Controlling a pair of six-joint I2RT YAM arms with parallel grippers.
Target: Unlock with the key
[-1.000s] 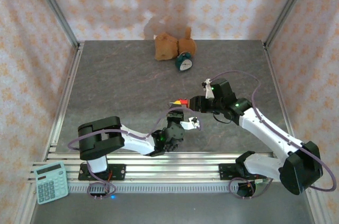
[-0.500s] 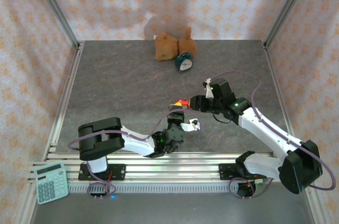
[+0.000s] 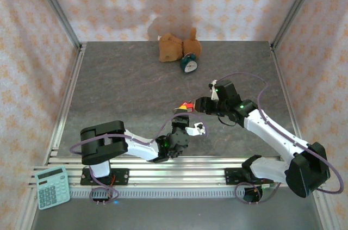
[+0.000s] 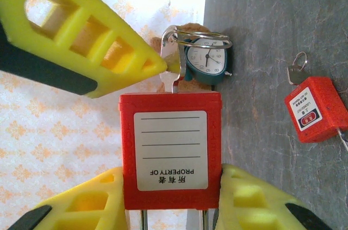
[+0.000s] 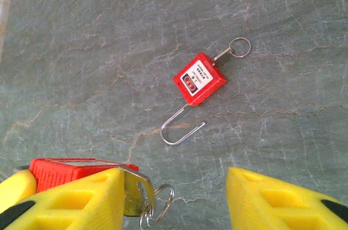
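Grey stone-look table (image 3: pixel 119 94). Far edge: brown plush toy (image 3: pixel 173 47), teal alarm clock (image 3: pixel 188 65) touching it. Centre: red padlock (image 3: pixel 186 106) at tip of left gripper (image 3: pixel 184 115); right gripper (image 3: pixel 196 105) just beside. Near-left corner: pale green calculator (image 3: pixel 51 187).

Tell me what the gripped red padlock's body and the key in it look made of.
Red boxy padlock body: probably moulded plastic; evenly coloured, matte, with a white printed label. Small tan key: metal; pale brassy sheen with bright glints.

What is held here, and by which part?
The left gripper clamps the red padlock by its body's sides. The right gripper stands open astride the key, gripping nothing.
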